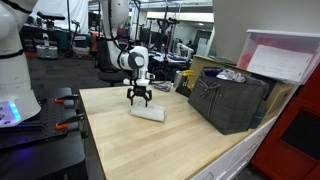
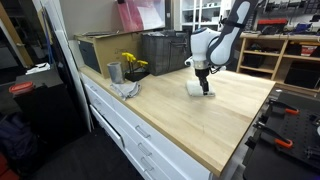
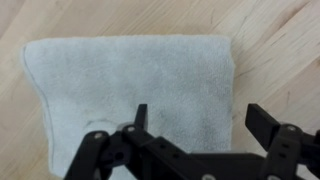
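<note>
Gripper (image 3: 200, 115) hangs just over a folded white towel (image 3: 130, 75), fingers spread wide w/ nothing between them. Whether the tips touch the cloth can't be told.

Key relation, from the wrist view: the towel's long axis runs the same way as the line btwn the two fingers. One finger (image 3: 140, 112) sits over the cloth. The other is past the towel's short edge, over bare wood. So most of the towel lies off to one side and ahead of the fingers, not centred under them.

In an exterior view the towel (image 1: 148, 113) lies flat about mid-worktop, well back from the drawer-front edge.

Surface is a pale wooden worktop (image 1: 130, 150), smooth. A dark crate (image 1: 228, 100) stands along one edge, apart from the towel. Near a far corner: a metal cup (image 2: 114, 72), yellow things in a black holder and a crumpled grey cloth (image 2: 127, 89).

Room is a lab/workshop (shelves, other rigs behind).
</note>
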Robot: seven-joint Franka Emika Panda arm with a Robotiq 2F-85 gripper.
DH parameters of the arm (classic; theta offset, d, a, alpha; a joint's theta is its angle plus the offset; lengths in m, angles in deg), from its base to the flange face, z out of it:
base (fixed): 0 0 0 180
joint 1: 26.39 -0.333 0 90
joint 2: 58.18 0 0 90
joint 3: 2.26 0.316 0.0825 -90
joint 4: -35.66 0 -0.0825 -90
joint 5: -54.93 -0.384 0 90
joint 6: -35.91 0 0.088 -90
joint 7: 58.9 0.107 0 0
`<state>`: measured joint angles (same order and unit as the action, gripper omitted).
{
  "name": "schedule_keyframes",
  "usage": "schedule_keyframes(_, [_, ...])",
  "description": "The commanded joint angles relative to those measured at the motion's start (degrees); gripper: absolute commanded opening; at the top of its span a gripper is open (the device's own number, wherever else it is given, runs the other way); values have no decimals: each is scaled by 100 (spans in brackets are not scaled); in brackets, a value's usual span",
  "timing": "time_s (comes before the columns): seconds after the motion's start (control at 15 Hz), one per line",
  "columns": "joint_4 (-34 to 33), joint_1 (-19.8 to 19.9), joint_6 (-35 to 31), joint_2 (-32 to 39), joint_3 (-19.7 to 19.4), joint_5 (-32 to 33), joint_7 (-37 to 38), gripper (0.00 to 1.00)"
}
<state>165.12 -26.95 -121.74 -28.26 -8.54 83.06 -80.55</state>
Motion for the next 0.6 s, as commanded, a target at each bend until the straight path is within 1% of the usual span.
schedule_keyframes(0.0, [-92,-22,-59,245,-53,-94,504,100])
schedule_keyframes(0.13, [-79,-47,-106,363,-55,-149,709,100])
schedule_keyframes(0.2, [-78,-109,-134,408,-115,-127,863,82])
schedule_keyframes(0.27, [-92,-207,-179,460,-221,-38,1057,74])
schedule_keyframes(0.33, [-94,-220,-194,464,-235,-46,1150,68])
schedule_keyframes(0.4, [-104,-285,-221,458,-315,0,1268,59])
schedule_keyframes(0.53, [-116,-414,-299,438,-487,123,1447,45])
